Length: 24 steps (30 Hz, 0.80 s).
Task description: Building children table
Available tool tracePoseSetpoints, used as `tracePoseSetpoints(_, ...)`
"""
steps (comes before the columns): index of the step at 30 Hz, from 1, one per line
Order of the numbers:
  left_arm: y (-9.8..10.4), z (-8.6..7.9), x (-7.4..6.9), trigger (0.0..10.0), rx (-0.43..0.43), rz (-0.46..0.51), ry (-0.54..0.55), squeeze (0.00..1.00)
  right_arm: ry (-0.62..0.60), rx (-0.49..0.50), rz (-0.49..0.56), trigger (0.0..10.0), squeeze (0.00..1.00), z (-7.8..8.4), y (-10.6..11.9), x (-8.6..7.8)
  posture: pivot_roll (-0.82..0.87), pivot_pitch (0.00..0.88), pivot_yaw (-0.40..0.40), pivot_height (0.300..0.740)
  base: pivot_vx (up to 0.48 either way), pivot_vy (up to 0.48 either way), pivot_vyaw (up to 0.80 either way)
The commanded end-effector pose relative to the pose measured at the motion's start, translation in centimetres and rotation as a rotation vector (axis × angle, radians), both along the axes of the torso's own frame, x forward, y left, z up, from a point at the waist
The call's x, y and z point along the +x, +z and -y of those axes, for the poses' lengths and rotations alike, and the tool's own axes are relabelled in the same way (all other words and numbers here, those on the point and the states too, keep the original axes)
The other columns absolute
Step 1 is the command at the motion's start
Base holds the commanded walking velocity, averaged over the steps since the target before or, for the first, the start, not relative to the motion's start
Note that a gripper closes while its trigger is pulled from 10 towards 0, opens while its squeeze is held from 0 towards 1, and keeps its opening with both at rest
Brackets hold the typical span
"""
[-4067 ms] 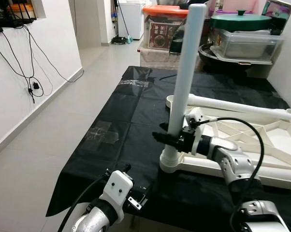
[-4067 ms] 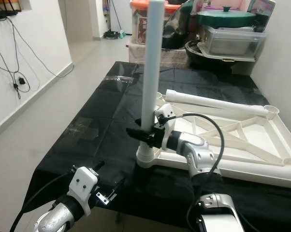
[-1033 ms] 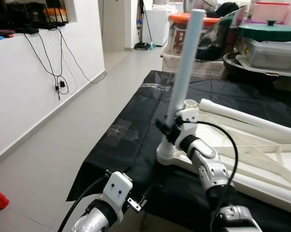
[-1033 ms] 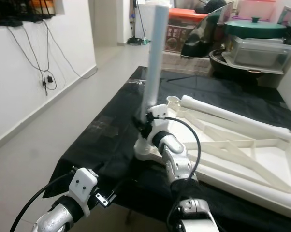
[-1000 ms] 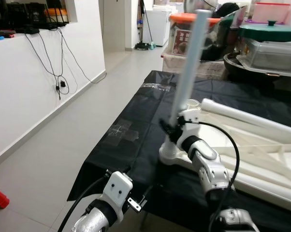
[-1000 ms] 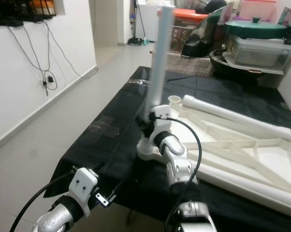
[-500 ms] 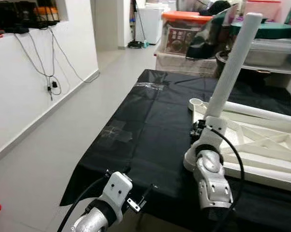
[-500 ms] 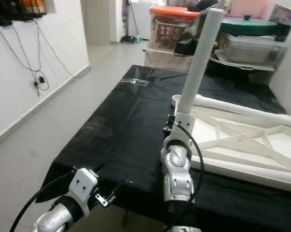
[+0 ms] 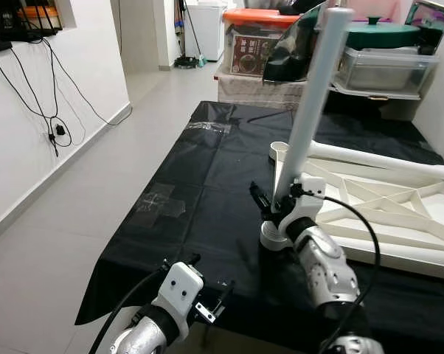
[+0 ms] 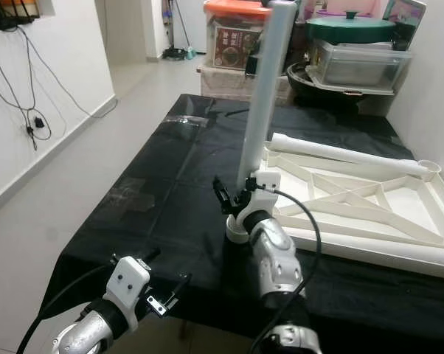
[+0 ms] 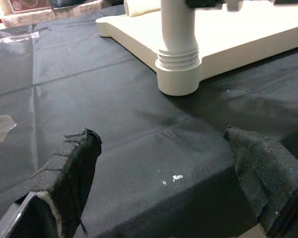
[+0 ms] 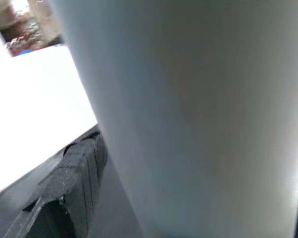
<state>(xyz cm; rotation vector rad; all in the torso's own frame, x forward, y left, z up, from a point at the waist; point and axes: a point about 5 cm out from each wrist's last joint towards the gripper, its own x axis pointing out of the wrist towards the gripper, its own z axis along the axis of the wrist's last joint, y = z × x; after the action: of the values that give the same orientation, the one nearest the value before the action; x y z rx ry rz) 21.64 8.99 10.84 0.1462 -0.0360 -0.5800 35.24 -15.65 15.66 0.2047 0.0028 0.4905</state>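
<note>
From the left eye view, I have the right pincer (image 9: pixel 270 200) open around the white table leg (image 9: pixel 310 103) low down, just above where it enters the corner socket (image 9: pixel 273 237) of the upturned white tabletop frame (image 9: pixel 399 221). The leg's long axis runs nearly upright, leaning slightly toward 1 o'clock, so I judge it not yet square in the socket. The frame lies on the black-covered desk (image 9: pixel 185 192), stretching from the socket toward 3 o'clock, with a second leg (image 9: pixel 377 156) lying flat along its far edge. My left pincer (image 9: pixel 207 302) hangs at 7 o'clock above the desk's near edge, well apart from the leg; the right arm is plainly the nearer one.

The right eye view tells the same story, the lean easier to read against the storage boxes (image 10: pixel 355 63) behind.

The left wrist view adds the threaded collar (image 11: pixel 177 57) at the leg's foot sitting on the socket, and its own fingers (image 11: pixel 70 168) spread wide apart.

The right wrist view shows the leg pressed close, one finger (image 12: pixel 79 173) alongside it.
</note>
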Motion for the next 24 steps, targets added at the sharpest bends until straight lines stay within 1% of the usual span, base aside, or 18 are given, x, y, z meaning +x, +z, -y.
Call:
tracePoseSetpoints(1,-0.3,0.1,-0.1,10.0,0.004,-0.006,-0.01,0.0,0.17,0.013,-0.019,10.0,0.0,-1.6,0.2,0.1,0.15,0.0,-0.045,0.74,0.0,0.0,0.0)
tracePoseSetpoints(2,-0.3,0.1,-0.1,10.0,0.005,-0.006,-0.011,0.0,0.291,0.002,-0.027,10.0,0.0,-1.5,0.8,0.3,0.16,0.0,-0.049,0.74,0.0,0.0,0.0)
tracePoseSetpoints(3,-0.3,0.1,-0.1,10.0,0.005,-0.006,-0.011,0.0,0.291,0.002,-0.027,10.0,0.0,-1.5,0.8,0.3,0.16,0.0,-0.049,0.74,0.0,0.0,0.0)
tracePoseSetpoints(4,-0.3,0.1,-0.1,10.0,0.005,-0.005,-0.012,0.0,0.398,-0.023,-0.028,10.0,0.0,-1.6,1.3,0.5,0.16,0.0,-0.049,0.74,0.0,0.0,0.0)
tracePoseSetpoints(5,-0.3,0.1,-0.1,10.0,0.006,-0.005,-0.012,0.0,0.468,-0.037,-0.026,10.0,0.0,-1.8,1.6,0.6,0.16,0.0,-0.054,0.74,0.0,0.0,0.0)
tracePoseSetpoints(7,-0.3,0.1,-0.1,10.0,0.006,-0.005,-0.012,0.0,0.468,-0.037,-0.026,10.0,0.0,-1.8,1.6,0.6,0.16,0.0,-0.054,0.74,0.0,0.0,0.0)
tracePoseSetpoints(9,-0.3,0.2,-0.2,10.0,0.007,-0.005,-0.009,0.0,0.603,-0.075,-0.03,10.0,0.0,-2.5,1.7,0.5,0.18,0.0,-0.062,0.74,0.0,0.0,0.0)
tracePoseSetpoints(11,-0.3,0.2,-0.2,10.0,0.007,-0.005,-0.009,0.0,0.603,-0.075,-0.03,10.0,0.0,-2.5,1.7,0.5,0.18,0.0,-0.062,0.74,0.0,0.0,0.0)
tracePoseSetpoints(12,-0.4,0.2,-0.2,10.0,0.008,-0.005,-0.009,0.0,0.669,-0.095,-0.026,10.0,0.0,-2.9,1.7,0.3,0.18,0.0,-0.063,0.74,0.0,0.0,0.0)
tracePoseSetpoints(13,-0.4,0.2,-0.2,10.0,0.008,-0.005,-0.009,0.0,0.669,-0.095,-0.026,10.0,0.0,-2.9,1.7,0.3,0.18,0.0,-0.063,0.74,0.0,0.0,0.0)
tracePoseSetpoints(15,-0.4,0.2,-0.3,10.0,0.009,-0.005,-0.01,0.0,0.792,-0.097,-0.024,10.0,0.0,-3.8,1.6,0.0,0.18,0.0,-0.066,0.74,0.0,0.0,0.0)
tracePoseSetpoints(16,-0.4,0.2,-0.3,10.0,0.009,-0.005,-0.01,0.0,0.792,-0.097,-0.024,10.0,0.0,-3.8,1.6,0.0,0.18,0.0,-0.066,0.74,0.0,0.0,0.0)
tracePoseSetpoints(17,-0.4,0.2,-0.3,10.0,0.01,-0.006,-0.012,0.0,0.837,-0.091,-0.023,9.8,0.0,-4.2,1.5,-0.2,0.18,0.0,-0.065,0.74,0.0,0.0,0.0)
tracePoseSetpoints(18,-0.4,0.3,-0.3,10.0,0.011,-0.006,-0.013,0.0,0.826,-0.104,-0.02,0.0,0.0,-4.7,1.2,-0.1,0.18,0.0,-0.066,0.74,0.0,0.0,0.0)
tracePoseSetpoints(20,-0.4,0.3,-0.3,10.0,0.011,-0.006,-0.013,0.0,0.826,-0.104,-0.02,0.0,0.0,-4.7,1.2,-0.1,0.18,0.0,-0.066,0.74,0.0,0.0,0.0)
tracePoseSetpoints(21,-0.4,0.3,-0.3,10.0,0.011,-0.006,-0.014,0.0,0.784,-0.132,-0.019,0.0,0.0,-5.0,0.8,0.1,0.18,0.0,-0.066,0.74,0.0,0.0,0.0)
tracePoseSetpoints(22,-0.4,0.3,-0.3,10.0,0.011,-0.006,-0.014,0.0,0.784,-0.132,-0.019,0.0,0.0,-5.0,0.8,0.1,0.18,0.0,-0.066,0.74,0.0,0.0,0.0)
tracePoseSetpoints(24,-0.4,0.3,-0.3,10.0,0.011,-0.006,-0.013,0.0,0.658,-0.149,-0.015,0.0,0.0,-5.1,0.4,0.8,0.18,0.0,-0.066,0.74,0.0,0.0,0.0)
